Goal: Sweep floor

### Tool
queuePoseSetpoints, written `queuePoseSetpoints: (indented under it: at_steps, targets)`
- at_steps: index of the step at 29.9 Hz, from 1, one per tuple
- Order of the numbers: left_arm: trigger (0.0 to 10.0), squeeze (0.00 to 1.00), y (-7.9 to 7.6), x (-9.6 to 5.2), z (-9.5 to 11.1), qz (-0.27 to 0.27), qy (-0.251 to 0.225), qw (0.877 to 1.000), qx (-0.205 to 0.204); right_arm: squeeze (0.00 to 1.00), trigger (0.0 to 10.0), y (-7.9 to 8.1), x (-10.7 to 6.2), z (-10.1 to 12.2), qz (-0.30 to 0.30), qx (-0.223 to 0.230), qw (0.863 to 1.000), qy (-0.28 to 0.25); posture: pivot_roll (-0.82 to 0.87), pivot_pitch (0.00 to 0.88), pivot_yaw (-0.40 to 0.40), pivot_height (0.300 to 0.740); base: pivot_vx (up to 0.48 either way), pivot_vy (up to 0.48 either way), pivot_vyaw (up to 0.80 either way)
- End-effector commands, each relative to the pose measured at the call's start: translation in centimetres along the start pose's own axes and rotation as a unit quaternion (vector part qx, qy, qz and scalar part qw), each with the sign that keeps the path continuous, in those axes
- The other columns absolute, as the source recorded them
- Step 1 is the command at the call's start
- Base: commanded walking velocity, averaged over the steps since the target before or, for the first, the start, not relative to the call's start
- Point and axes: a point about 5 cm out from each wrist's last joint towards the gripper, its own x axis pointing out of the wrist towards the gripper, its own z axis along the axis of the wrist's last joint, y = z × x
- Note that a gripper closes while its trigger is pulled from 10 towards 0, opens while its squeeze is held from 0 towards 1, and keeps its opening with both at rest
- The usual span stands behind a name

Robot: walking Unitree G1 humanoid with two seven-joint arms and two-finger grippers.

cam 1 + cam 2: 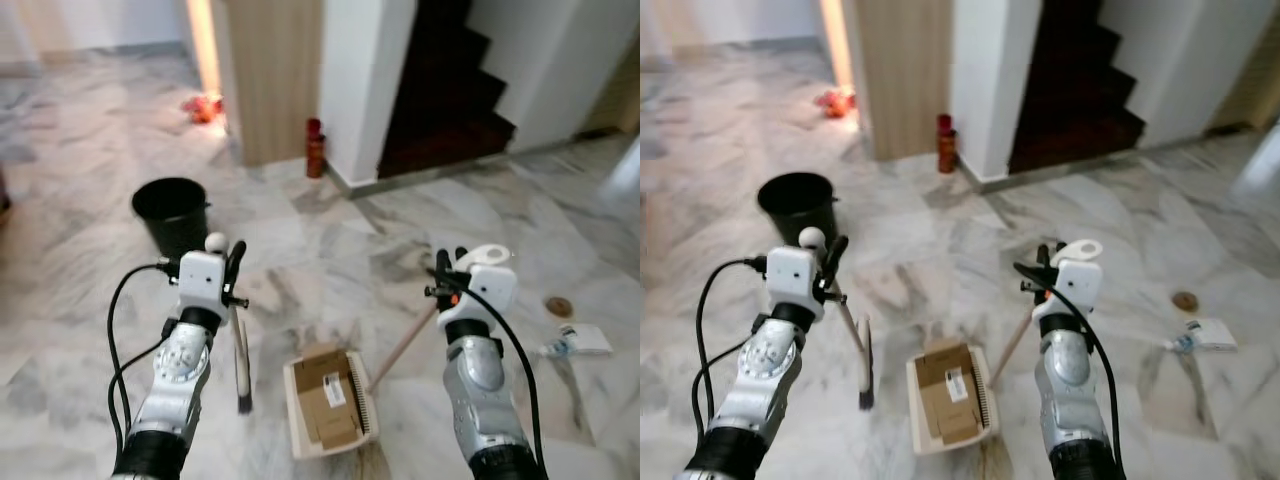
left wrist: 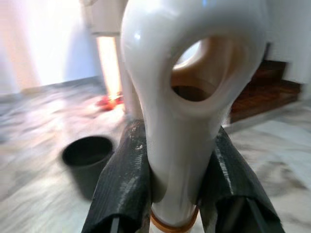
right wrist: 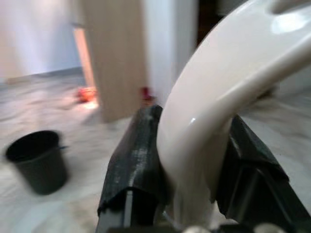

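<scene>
Head camera first: the left gripper is clamped on the cream handle of a small broom, whose shaft drops to dark bristles touching the marble floor. Just beside those bristles, toward 3 o'clock, lies the cream dustpan, flat on the floor with a piece of brown cardboard lying in it. The right gripper is closed around the looped white top of the dustpan's long handle, which slants down toward 7 o'clock into the pan. At 11 o'clock from the left gripper stands a black bucket, upright. Further out at 12 o'clock, a red bottle stands at the foot of a wooden panel, and dark stairs rise at 1 o'clock. At 3 o'clock from the right gripper, small litter lies on the floor, near a brown round object.

Left wrist view: both black fingers press against the white looped handle end, gripping it firmly. The black bucket sits beyond, blurred.

Right wrist view: the black fingers squeeze a curved white handle between them. The bucket and the wooden panel show behind, soft with blur.
</scene>
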Motion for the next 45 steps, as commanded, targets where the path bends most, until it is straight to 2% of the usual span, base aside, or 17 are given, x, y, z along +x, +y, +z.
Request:
queuePoseSetpoints:
  at_steps: [1, 10, 16, 45]
  targets:
    - [10.0, 0.00, -0.16, 0.62, 1.32, -0.002, -0.030, 1.000, 0.008, 0.00, 10.0, -0.13, 0.47, 1.42, -0.004, 0.009, 0.999, -0.035, 0.05, 0.000, -0.036, 0.740, 0.000, 0.000, 0.80]
    - [10.0, 0.00, -0.30, 0.50, 1.18, -0.003, -0.027, 1.000, 0.005, 0.00, 10.0, -0.29, 0.45, 1.43, -0.003, 0.008, 0.999, -0.035, 0.04, 0.000, -0.037, 0.740, 0.000, 0.000, 0.80]
    - [10.0, 0.00, -0.13, 0.42, 1.08, 0.004, -0.026, 1.000, -0.008, 0.00, 10.0, -0.31, 0.48, 1.49, 0.000, 0.010, 0.999, -0.036, 0.03, 0.000, -0.038, 0.740, 0.000, 0.000, 0.00]
    - [10.0, 0.00, -0.39, 0.61, 1.01, -0.003, -0.021, 1.000, -0.012, 0.00, 10.0, -0.64, 0.73, 1.83, 0.003, 0.003, 0.999, -0.042, 0.02, 0.000, -0.037, 0.740, 0.000, 0.000, 0.00]
